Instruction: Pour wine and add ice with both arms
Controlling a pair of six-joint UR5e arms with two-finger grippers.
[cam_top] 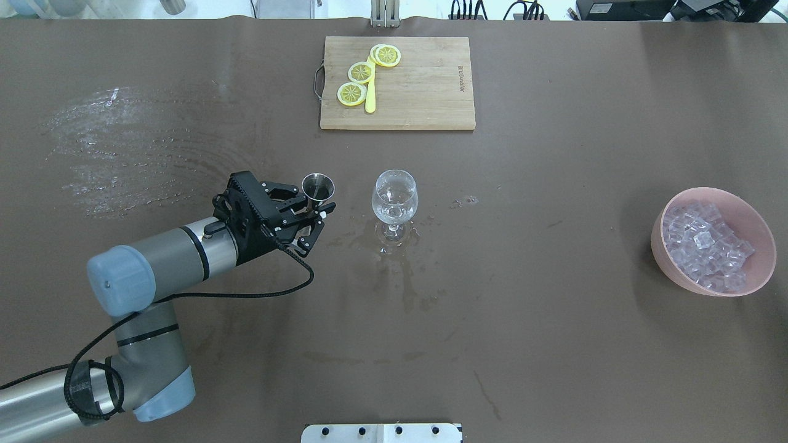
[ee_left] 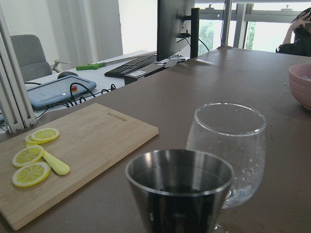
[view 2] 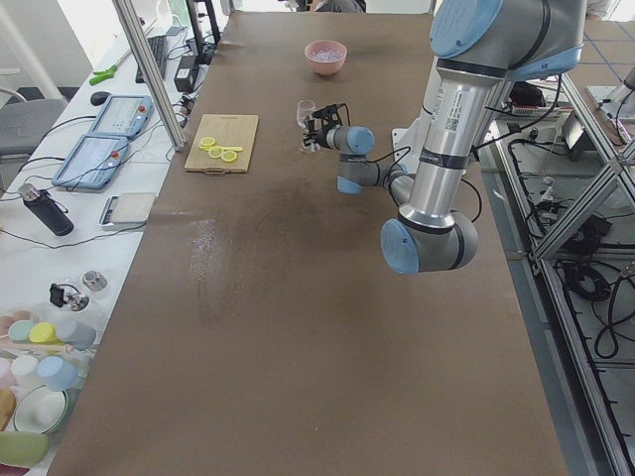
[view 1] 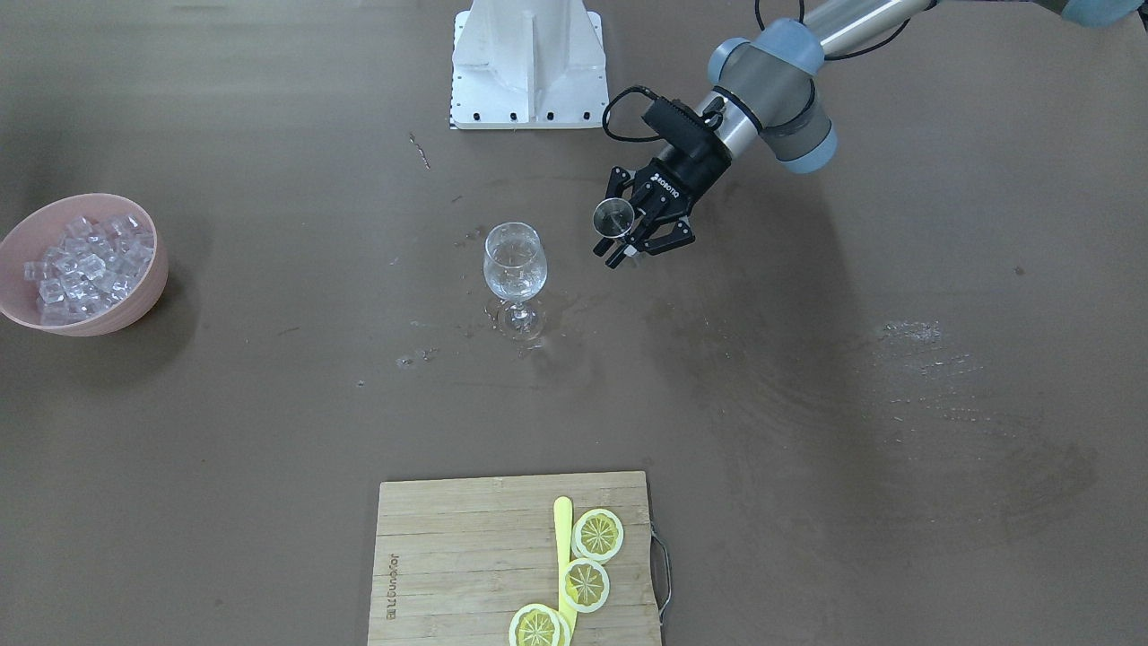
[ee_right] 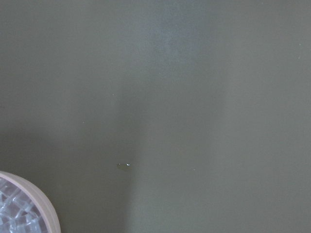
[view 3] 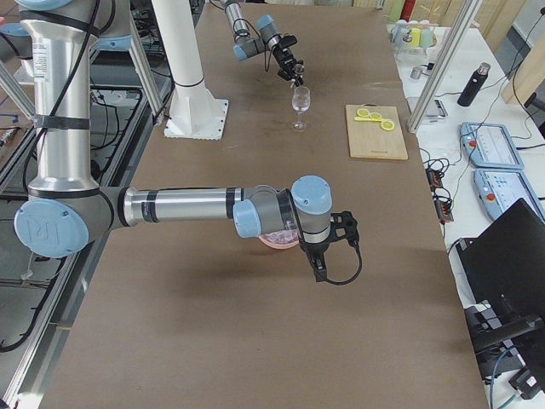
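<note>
My left gripper point(cam_top: 314, 208) is clamped on a small steel measuring cup point(cam_top: 317, 185), which I hold upright above the table, mouth up. Its inside looks dark, and I cannot tell how much is in it. Just beside the cup, not touching it, the stemmed glass point(cam_top: 394, 195) stands upright on the brown table point(cam_top: 554, 344). Droplets cling to its bowl, and wet patches lie on the table around its foot.

Farther out, near the table's far edge, lies a wooden cutting board point(cam_top: 418, 92). It carries three lemon slices point(cam_top: 361, 72) and a pale yellow stick-shaped utensil point(cam_top: 370, 92) at the end toward my left.

Well off to my right sits the pink bowl point(cam_top: 745, 209), heaped with the ice point(cam_top: 708, 243), a pile of small clear cubes, all inside it. My right gripper point(view 3: 321, 271) hangs close by that bowl. Its wrist camera catches only the bowl's rim and a few cubes in one corner. It shows in the side view alone, so I cannot tell whether its fingers are spread or closed.
</note>
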